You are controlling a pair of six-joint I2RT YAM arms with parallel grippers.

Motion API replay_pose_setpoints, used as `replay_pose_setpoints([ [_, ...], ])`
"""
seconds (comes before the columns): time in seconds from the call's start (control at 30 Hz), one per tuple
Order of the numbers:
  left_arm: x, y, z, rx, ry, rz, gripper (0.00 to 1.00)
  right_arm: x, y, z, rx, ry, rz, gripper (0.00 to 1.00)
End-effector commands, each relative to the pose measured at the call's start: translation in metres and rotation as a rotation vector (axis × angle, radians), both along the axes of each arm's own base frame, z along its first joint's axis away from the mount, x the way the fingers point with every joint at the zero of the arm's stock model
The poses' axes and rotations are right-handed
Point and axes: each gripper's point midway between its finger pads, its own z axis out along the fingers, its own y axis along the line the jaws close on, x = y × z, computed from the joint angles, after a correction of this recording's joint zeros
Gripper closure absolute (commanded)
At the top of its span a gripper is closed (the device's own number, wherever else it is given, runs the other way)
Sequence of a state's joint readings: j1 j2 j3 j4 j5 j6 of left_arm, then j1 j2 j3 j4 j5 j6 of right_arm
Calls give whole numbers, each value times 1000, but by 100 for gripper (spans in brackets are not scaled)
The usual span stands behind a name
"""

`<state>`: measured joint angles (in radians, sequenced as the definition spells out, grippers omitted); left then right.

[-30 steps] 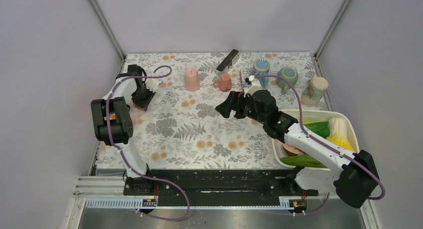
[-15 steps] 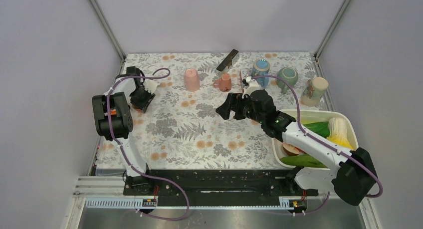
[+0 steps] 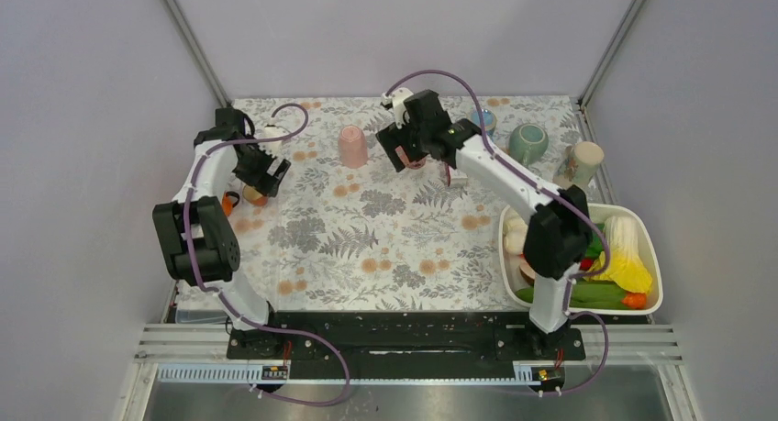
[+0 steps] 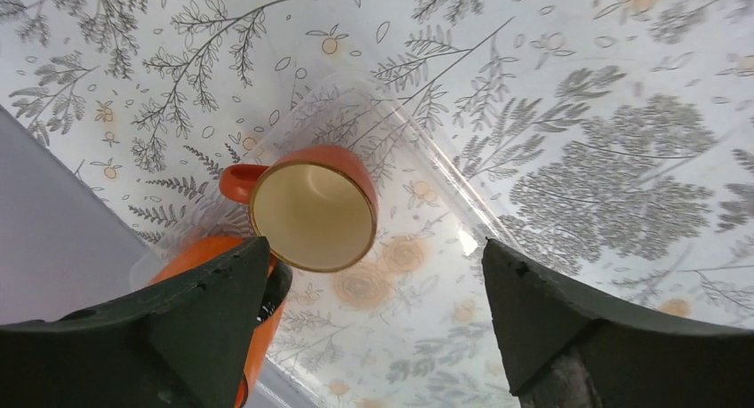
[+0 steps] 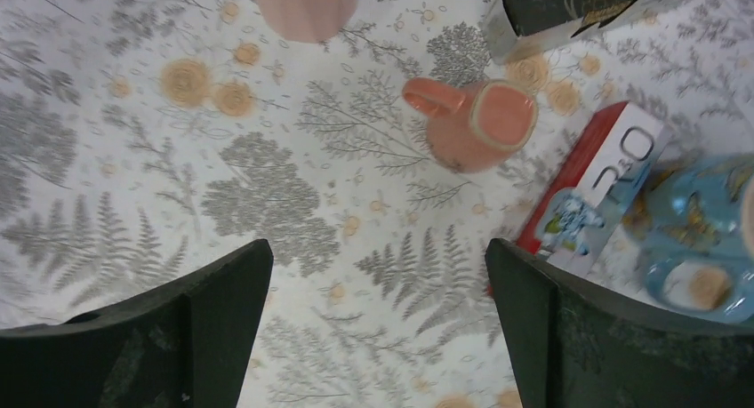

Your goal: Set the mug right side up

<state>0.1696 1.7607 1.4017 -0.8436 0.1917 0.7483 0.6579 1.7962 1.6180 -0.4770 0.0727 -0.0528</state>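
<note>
An orange mug (image 4: 311,208) with a cream inside stands mouth up on a clear plastic sheet, its handle to the left; from above the orange mug (image 3: 254,197) sits near the left table edge. My left gripper (image 4: 375,248) hangs open just above it, touching nothing. A salmon mug (image 5: 480,124) stands bottom up at the back, handle pointing left. My right gripper (image 5: 378,248) is open and empty over the cloth just in front of it; from above the right gripper (image 3: 396,153) hides most of that mug.
A second orange object (image 4: 209,266) lies beside the left finger. A pink cup (image 5: 302,8) stands bottom up at the back. Nearby are a black box (image 5: 569,8), a red-and-white box (image 5: 605,181) and a blue mug (image 5: 702,239). A white tub (image 3: 642,247) of vegetables sits right.
My left gripper has opened and let go of the orange mug, drawing slightly back. The right arm has swung from the table's middle to the back, over the salmon mug.
</note>
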Motion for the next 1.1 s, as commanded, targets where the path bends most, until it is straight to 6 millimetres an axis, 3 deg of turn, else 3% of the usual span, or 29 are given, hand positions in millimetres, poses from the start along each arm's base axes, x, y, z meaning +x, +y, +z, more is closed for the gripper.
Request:
replay_pose_setpoints([
  [0.0,-5,-23,44,-111,-82,-40,5,23,-22,-32,-313,55,318,1],
  [0.13,-14,-35,55,-171,-109,-27,3,54,-24,-46,-391,32,418,0],
  [0.23,-21,-45,53,-209,-108,-12,1,77,-25,-57,-396,56,436,1],
  [0.33,-29,-53,53,-225,-116,-24,1,90,-18,-85,-408,111,476,0],
  [0.57,-38,-60,55,-236,-138,-30,1,102,-23,-124,-491,127,538,0],
  [0.67,-40,-63,61,-247,-152,-27,1,105,-27,-131,-495,134,540,1],
  [0.9,-45,-76,75,-256,-184,-54,1,107,-10,-137,-421,107,575,1],
  [1.07,-48,-82,91,-261,-206,-54,1,113,-24,-151,-513,119,542,37],
])
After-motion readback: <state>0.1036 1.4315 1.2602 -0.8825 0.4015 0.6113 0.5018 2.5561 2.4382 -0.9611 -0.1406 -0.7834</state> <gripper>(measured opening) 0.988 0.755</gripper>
